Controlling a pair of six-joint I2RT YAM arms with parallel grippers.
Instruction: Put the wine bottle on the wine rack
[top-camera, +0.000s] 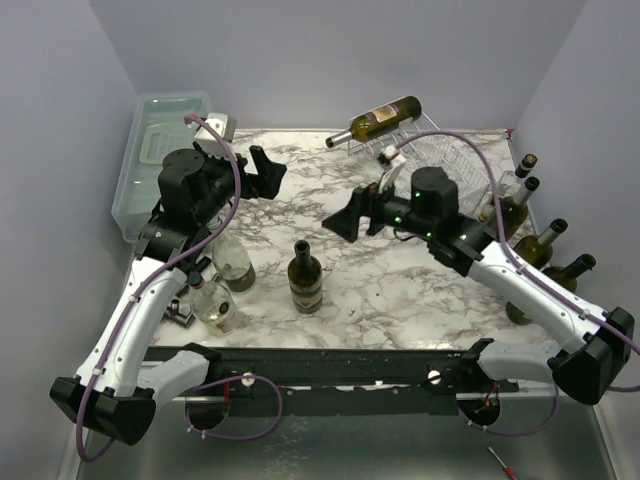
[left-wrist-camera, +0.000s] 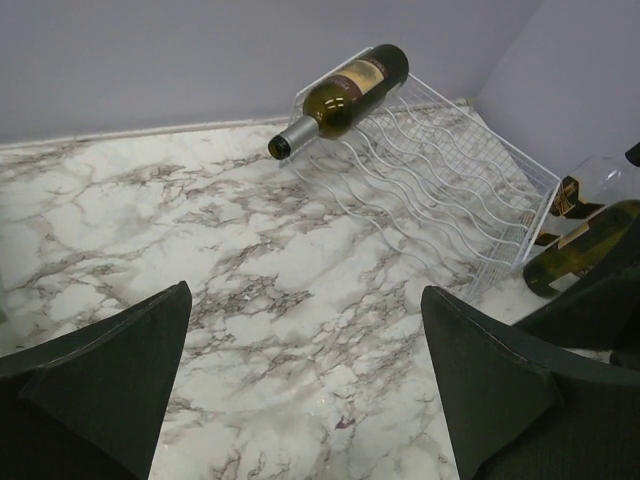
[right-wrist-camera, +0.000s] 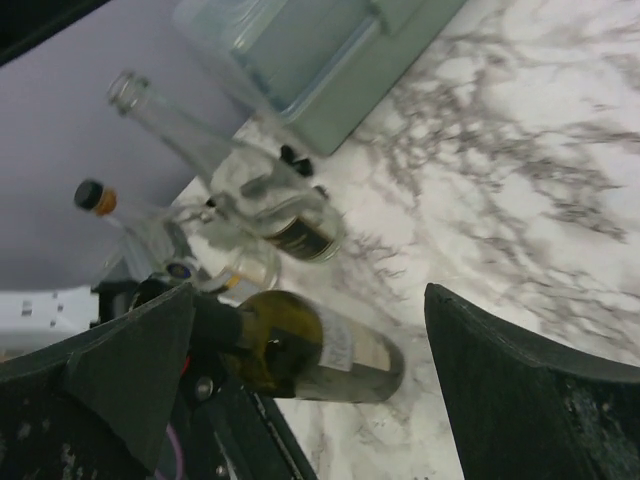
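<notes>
**Top view.**
- Wine rack (top-camera: 440, 152): far right of the marble table (top-camera: 400, 285). One racked bottle (top-camera: 378, 121) lies across its far-left channel, neck to the left.
- Standing bottle (top-camera: 305, 280): dark, upright, open-necked, near centre, held by nothing. We take it as the item in hand.
- Left gripper (top-camera: 268, 172): spread wide, empty, slightly left of centre.
- Right gripper (top-camera: 343, 215): spread wide, empty, between rack and standing bottle.
- Also present: clear bottles (top-camera: 225, 280) near left, plastic bin (top-camera: 160, 150) far left, row of bottles (top-camera: 535, 235) along the right edge.

**Left wrist view.**
- Left gripper (left-wrist-camera: 305, 375): both fingers (left-wrist-camera: 110, 380) well apart over bare marble, nothing between them.
- Wine rack (left-wrist-camera: 450, 190) ahead, with the racked bottle (left-wrist-camera: 340, 92) on its far-left channel and the other channels free.

**Right wrist view.**
- Right gripper (right-wrist-camera: 310, 380): fully parted, holding nothing. The standing bottle (right-wrist-camera: 300, 352) shows between the fingers but is not touched.
- Clear bottles (right-wrist-camera: 265, 210) and plastic bin (right-wrist-camera: 310, 50) lie beyond.

**Step.** We judge this an approach before the grasp. Next, the right gripper needs to align around the standing bottle's body, close firmly, and carry it to a free channel beside the racked bottle.
</notes>
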